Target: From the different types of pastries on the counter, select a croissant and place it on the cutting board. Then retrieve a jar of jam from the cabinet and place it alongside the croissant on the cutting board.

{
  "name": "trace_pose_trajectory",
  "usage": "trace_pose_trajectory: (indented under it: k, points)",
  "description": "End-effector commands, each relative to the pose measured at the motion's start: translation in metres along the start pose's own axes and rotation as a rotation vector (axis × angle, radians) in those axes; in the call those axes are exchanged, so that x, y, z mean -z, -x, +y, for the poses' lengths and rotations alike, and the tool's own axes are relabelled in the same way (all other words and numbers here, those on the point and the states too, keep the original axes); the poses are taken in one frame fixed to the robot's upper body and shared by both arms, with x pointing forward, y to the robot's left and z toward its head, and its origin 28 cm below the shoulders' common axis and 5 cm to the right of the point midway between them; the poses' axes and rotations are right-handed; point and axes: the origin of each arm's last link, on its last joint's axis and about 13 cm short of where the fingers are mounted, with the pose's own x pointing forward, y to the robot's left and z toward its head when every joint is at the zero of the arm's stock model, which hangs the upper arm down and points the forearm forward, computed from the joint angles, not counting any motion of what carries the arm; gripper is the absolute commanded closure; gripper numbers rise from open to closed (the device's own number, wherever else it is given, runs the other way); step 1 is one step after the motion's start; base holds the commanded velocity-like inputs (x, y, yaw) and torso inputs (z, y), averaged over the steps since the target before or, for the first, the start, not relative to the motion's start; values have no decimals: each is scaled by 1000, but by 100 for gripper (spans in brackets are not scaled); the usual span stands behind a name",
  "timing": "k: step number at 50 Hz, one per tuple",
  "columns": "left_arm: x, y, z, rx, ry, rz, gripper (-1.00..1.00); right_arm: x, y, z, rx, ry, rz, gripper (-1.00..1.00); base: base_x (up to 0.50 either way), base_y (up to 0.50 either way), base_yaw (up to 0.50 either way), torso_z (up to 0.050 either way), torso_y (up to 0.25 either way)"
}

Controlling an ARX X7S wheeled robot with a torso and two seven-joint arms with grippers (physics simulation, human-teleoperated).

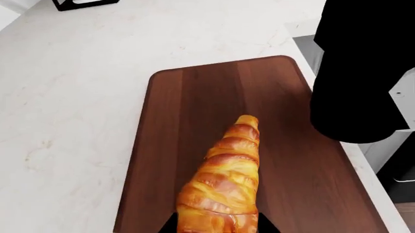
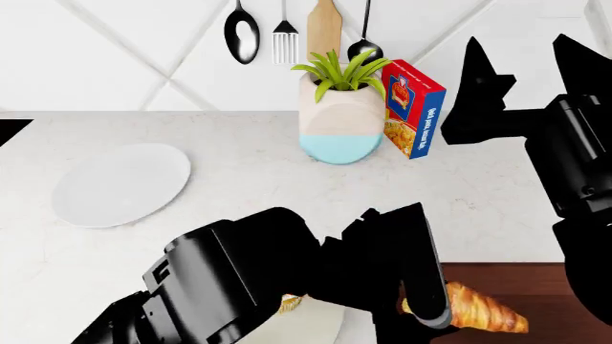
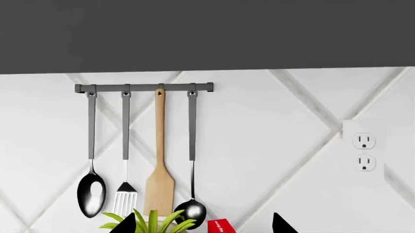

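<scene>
My left gripper (image 1: 219,226) is shut on the golden-brown croissant (image 1: 227,179), with a black jaw on each side of its thick end. The croissant points out over the dark reddish-brown cutting board (image 1: 194,121) on the white counter (image 1: 77,97). I cannot tell whether it touches the board. In the head view the croissant (image 2: 478,309) sits at the board's (image 2: 545,283) left end, beside my left gripper (image 2: 426,301). My right gripper (image 2: 526,61) is raised high, open and empty, facing the wall (image 3: 204,225). A pale plate with a bit of golden pastry shows under my left arm. The jam jar is out of view.
A round white plate (image 2: 122,183) lies at the left. A potted plant (image 2: 340,122) and a red-and-blue box (image 2: 413,107) stand against the back wall. Utensils hang on a rail (image 3: 144,88) beside a wall outlet (image 3: 364,153). My right arm (image 1: 363,73) is raised at the right.
</scene>
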Motion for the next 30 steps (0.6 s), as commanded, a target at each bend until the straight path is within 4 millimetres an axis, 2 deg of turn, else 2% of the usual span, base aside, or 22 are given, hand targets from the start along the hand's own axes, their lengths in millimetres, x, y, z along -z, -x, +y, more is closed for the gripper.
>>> trace_pose_trajectory:
  k: [1, 8, 9, 22, 30]
  points:
    - [4, -9, -4, 24, 6, 19, 100, 0, 0, 0, 0, -2, 0, -100, 0, 0, 0, 0, 0]
    - [7, -13, -6, 36, 7, 36, 100, 1, 0, 0, 1, -4, 1, -100, 0, 0, 0, 0, 0]
    - [8, -13, -6, 37, 6, 38, -100, 1, 0, 0, 1, -4, 1, -100, 0, 0, 0, 0, 0]
    - [7, -11, -6, 25, 3, 34, -100, 1, 0, 0, 3, -5, 1, -100, 0, 0, 0, 0, 0]
    - [-1, 6, 1, -22, -4, 10, -100, -2, 0, -1, 6, -4, -3, -100, 0, 0, 0, 0, 0]
